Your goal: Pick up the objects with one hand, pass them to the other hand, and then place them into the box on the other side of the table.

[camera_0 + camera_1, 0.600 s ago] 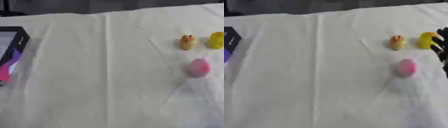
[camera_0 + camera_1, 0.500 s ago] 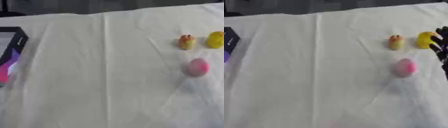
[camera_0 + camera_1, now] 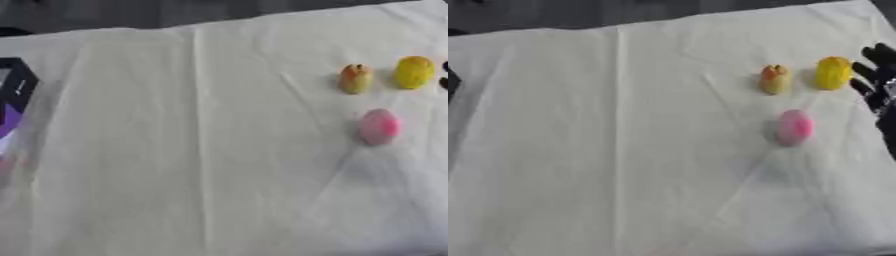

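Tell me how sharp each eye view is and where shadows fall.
Left eye view: soft blur throughout, the box cut off at the left edge. Right eye view: equally soft; the pink object throws a faint shadow on its left; the right robot hand is a dark smear at the edge.

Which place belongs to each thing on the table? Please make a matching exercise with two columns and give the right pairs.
Things:
1. yellow object
2. pink object
3. orange object
4. box

Places:
A. at the table's left edge
B. nearest the right hand
C. nearest the camera of the three small things
D. just left of the yellow one

Pairs: 1-B, 2-C, 3-D, 4-A
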Robot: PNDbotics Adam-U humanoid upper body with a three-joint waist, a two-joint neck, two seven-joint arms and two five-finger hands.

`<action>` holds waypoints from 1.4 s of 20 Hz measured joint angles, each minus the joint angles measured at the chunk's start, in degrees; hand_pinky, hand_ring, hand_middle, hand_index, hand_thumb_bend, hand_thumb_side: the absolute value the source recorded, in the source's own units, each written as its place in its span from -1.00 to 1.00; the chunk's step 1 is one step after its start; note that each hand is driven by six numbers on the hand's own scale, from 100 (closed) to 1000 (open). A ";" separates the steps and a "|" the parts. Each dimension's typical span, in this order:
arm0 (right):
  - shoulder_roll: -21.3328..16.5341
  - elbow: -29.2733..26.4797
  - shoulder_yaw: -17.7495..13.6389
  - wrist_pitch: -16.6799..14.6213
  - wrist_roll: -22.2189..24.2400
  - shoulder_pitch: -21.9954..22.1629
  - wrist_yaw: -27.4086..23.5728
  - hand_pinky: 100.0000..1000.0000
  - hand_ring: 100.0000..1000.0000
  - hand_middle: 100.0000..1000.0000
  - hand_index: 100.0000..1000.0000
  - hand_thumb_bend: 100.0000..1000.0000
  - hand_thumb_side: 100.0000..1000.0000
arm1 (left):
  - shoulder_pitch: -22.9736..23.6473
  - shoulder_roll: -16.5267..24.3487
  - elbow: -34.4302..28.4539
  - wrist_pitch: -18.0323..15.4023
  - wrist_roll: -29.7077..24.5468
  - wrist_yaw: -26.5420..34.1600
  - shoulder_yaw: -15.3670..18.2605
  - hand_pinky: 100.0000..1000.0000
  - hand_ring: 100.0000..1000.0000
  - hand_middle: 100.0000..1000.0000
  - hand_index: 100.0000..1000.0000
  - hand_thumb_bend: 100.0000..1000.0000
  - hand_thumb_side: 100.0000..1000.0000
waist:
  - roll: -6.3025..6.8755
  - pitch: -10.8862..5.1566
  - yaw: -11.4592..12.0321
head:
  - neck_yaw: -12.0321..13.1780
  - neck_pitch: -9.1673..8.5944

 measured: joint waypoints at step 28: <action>-34.86 19.42 8.82 -10.94 8.66 -9.36 -3.91 1.00 1.00 1.00 1.00 -1.00 -0.15 | 0.65 3.51 -0.72 0.28 -0.25 -0.11 -0.40 0.53 0.61 0.83 0.68 -0.94 0.67 | -0.79 -0.71 0.17 | -5.32 0.42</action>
